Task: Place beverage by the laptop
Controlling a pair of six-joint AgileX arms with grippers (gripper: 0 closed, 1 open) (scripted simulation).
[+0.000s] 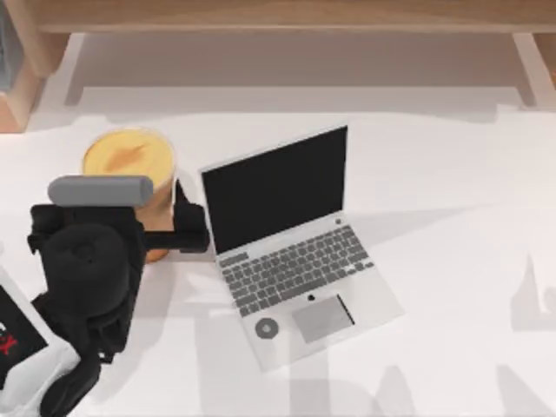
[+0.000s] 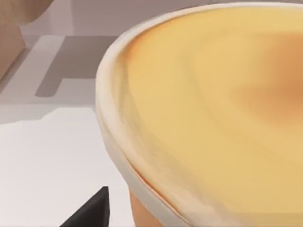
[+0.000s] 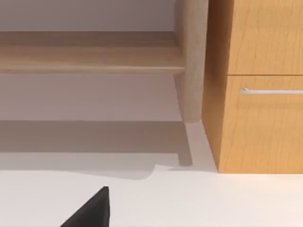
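Orange beverage [image 1: 130, 156] stood just left of the laptop [image 1: 291, 239]; whether the left gripper [image 1: 161, 228] gripped it, I couldn't tell. Best kept upright, clear of the screen.

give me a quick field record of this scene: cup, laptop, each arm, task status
beverage: cup of orange drink, upright on the table's left side, just left of the laptop
laptop: open, screen up, near the table's middle
left gripper: at the cup, one finger between cup and laptop screen
right arm: parked, facing a wooden cabinet
table: white
status: cup beside the laptop, gripper not yet withdrawn
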